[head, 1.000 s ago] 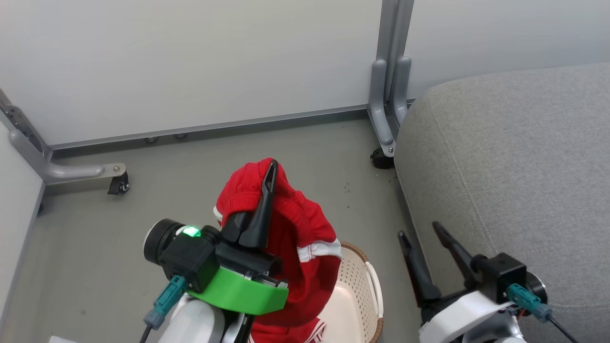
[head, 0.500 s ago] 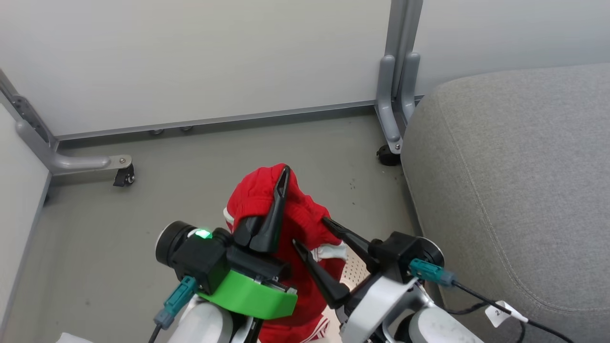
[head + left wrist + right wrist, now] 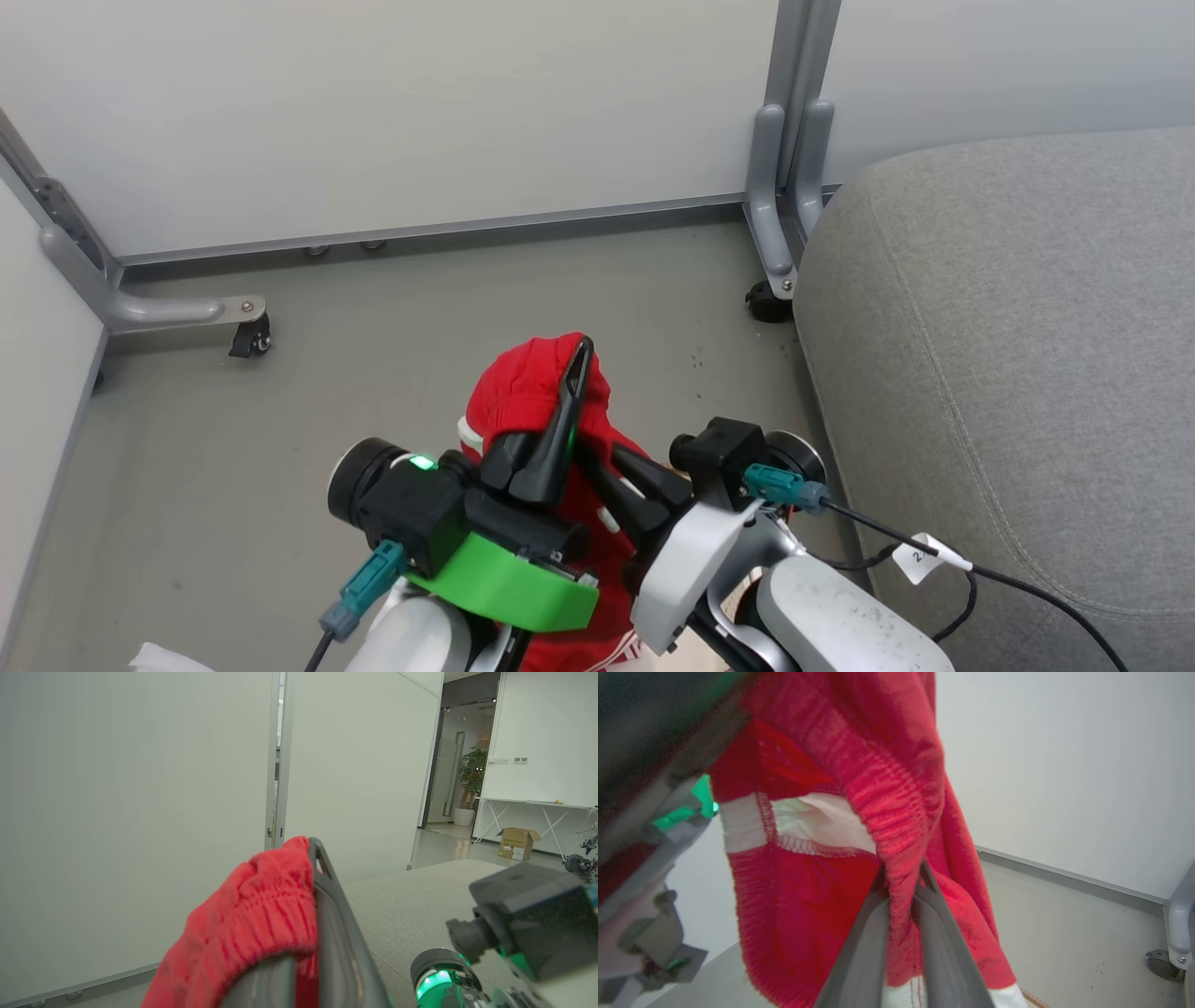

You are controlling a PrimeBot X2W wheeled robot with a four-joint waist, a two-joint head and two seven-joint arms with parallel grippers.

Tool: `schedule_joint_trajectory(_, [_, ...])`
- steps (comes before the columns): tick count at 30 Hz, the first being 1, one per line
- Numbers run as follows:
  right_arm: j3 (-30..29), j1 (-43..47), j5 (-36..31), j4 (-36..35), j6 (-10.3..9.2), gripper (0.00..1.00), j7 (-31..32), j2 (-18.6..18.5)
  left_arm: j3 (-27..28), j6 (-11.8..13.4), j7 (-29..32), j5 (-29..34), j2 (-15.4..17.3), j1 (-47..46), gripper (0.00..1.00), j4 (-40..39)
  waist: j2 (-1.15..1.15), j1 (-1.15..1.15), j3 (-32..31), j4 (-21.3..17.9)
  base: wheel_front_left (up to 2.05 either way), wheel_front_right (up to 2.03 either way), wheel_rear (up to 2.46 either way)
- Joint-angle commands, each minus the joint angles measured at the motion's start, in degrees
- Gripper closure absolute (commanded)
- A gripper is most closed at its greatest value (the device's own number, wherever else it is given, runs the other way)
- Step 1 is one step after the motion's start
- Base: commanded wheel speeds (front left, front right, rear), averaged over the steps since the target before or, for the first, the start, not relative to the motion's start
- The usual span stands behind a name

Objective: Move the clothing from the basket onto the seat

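Observation:
A red garment with white trim, the clothing [image 3: 523, 392], hangs in the air above the floor. My left gripper [image 3: 574, 373] points upward and is shut on its top fold. The left wrist view shows the same red cloth [image 3: 252, 914] draped over the left gripper [image 3: 308, 854]. My right gripper [image 3: 597, 462] reaches in from the right and is pressed into the cloth. In the right wrist view the right gripper [image 3: 903, 882] is shut on a ribbed red fold of the clothing [image 3: 808, 896]. The grey seat [image 3: 1008, 327] lies to the right. My arms hide the basket.
White partition walls stand behind, on grey metal feet with castors [image 3: 247, 336] [image 3: 770, 303]. The feet rest on the grey floor [image 3: 373, 317]. A black cable with a paper tag [image 3: 920, 558] trails from my right wrist across the seat's edge. A cardboard box [image 3: 518, 842] sits far off.
My right gripper has swung left from beside the seat to the hanging garment and closed on a fold of it. The left gripper keeps its hold. The camera has shifted slightly.

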Motion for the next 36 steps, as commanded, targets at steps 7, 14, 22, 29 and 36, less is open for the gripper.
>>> schedule_joint_trajectory(7, [0.9,-1.5,1.7,2.1,0.0,1.0,-1.2,0.2,0.2,0.3,-0.1,-0.8,0.1,-0.9,1.0,0.1,0.0,0.0,0.0,-0.4,0.0,0.0,0.0])
schedule_joint_trajectory(14, [1.2,-2.0,2.6,3.0,0.01,1.0,-1.8,0.3,0.0,0.4,-0.1,-1.0,0.4,-0.9,1.0,0.4,0.0,0.0,0.0,-0.6,0.0,0.0,0.0])
schedule_joint_trajectory(22, [0.9,-2.7,2.8,3.4,0.01,1.0,-2.4,0.3,-0.1,1.1,-0.3,-0.4,0.5,-1.1,0.0,-0.2,0.0,0.0,0.0,-0.4,0.0,0.0,0.0])
schedule_joint_trajectory(29, [-0.6,-3.6,3.0,4.0,0.01,1.0,-2.8,0.3,-1.9,0.9,1.9,0.7,2.6,1.6,0.0,-0.4,0.0,0.0,-0.4,-0.2,0.0,0.0,0.0])
schedule_joint_trajectory(36, [-2.2,-4.8,3.2,5.5,0.01,1.0,-3.4,0.3,-5.6,-0.2,6.7,1.5,6.1,5.9,0.0,0.1,0.0,0.0,-0.7,0.2,0.0,0.0,0.0])
